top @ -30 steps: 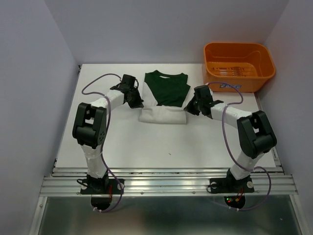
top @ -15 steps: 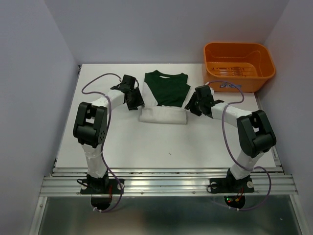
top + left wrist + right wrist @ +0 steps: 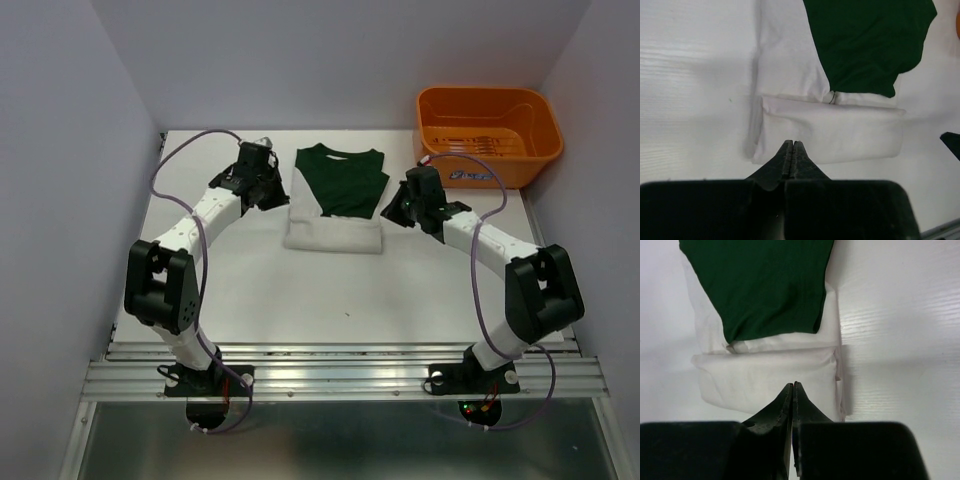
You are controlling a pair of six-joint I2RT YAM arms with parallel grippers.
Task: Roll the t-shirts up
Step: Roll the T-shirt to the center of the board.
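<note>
One t-shirt lies at the back middle of the table. Its dark green part (image 3: 343, 180) is spread flat, and its white lower part (image 3: 333, 236) is rolled into a low band across the near end. My left gripper (image 3: 275, 195) hovers at the shirt's left edge, shut and empty. In the left wrist view its tips (image 3: 792, 143) point over the white roll (image 3: 840, 135). At the shirt's right edge my right gripper (image 3: 392, 213) is also shut with nothing in it, its tips (image 3: 792, 384) over the roll (image 3: 755, 380) below the green cloth (image 3: 760, 285).
An orange plastic basket (image 3: 500, 165) stands at the back right corner, just behind the right arm's cable. Purple walls close in the table on the left, back and right. A small dark speck (image 3: 347, 313) lies on the white tabletop near the front.
Both grippers opened, let go of the roll and shut again. Both wrists pulled up and back from the shirt's edges, and the arms rose higher.
</note>
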